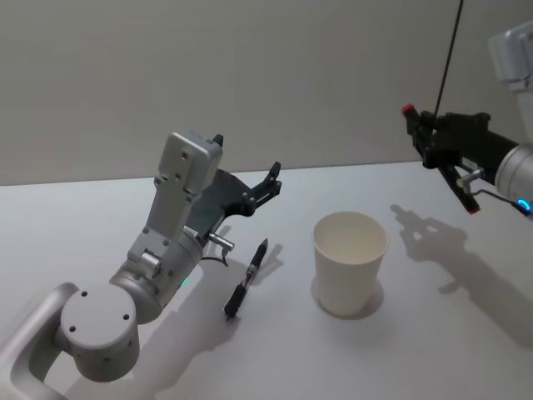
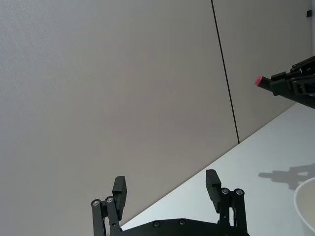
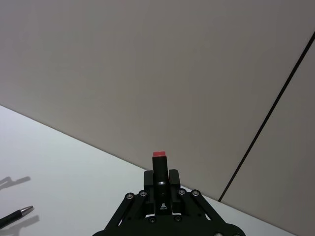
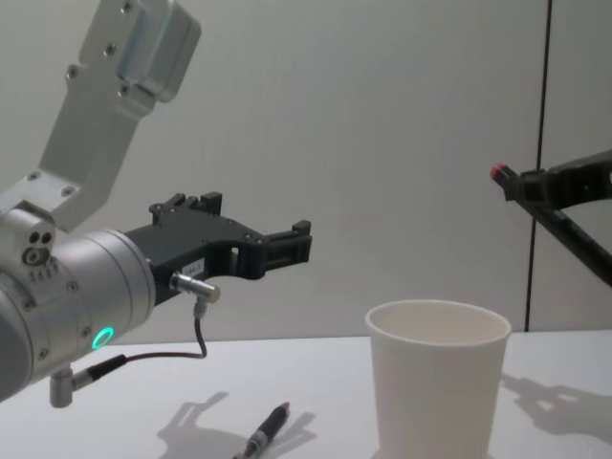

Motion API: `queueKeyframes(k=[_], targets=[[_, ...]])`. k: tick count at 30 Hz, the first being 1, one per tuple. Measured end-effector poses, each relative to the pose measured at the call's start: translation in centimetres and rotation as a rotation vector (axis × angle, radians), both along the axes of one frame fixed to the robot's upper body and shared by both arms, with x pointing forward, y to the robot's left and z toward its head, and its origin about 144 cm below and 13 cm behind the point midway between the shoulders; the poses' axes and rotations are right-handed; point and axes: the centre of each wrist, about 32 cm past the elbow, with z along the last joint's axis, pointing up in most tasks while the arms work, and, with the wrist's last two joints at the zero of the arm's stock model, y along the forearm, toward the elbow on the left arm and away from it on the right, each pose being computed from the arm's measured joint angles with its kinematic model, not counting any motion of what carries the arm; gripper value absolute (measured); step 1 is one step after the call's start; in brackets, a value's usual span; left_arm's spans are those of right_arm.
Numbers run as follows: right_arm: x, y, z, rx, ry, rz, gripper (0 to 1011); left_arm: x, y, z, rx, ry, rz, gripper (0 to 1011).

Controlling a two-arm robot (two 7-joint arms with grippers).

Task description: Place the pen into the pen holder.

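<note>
The pen holder (image 1: 350, 262) is a white paper cup. It stands up on the table (image 1: 450, 350). The pen (image 1: 247, 279) lies flat on the table near the left side of the pen holder, not touching it. The left gripper (image 1: 272, 179) hangs in the air above the pen, left of the pen holder. Its fingers are spread wide and hold nothing. The right gripper (image 1: 414, 117) is up high, right of the pen holder and well away from it. Its fingers are closed on a black marker, with a red tip at the end.
</note>
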Motion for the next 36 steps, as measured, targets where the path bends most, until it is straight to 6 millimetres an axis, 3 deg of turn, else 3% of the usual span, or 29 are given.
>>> queueKeyframes(k=[14,36], targets=[[0.0,1.5,-0.3,0.030,-0.110,0.094,166,0.0,0.0,0.0,0.000,0.000,0.000,1001],[-0.9,5.5,1.9,0.180,-0.289,0.394,166,0.0,0.0,0.0,0.000,0.000,0.000,1001]])
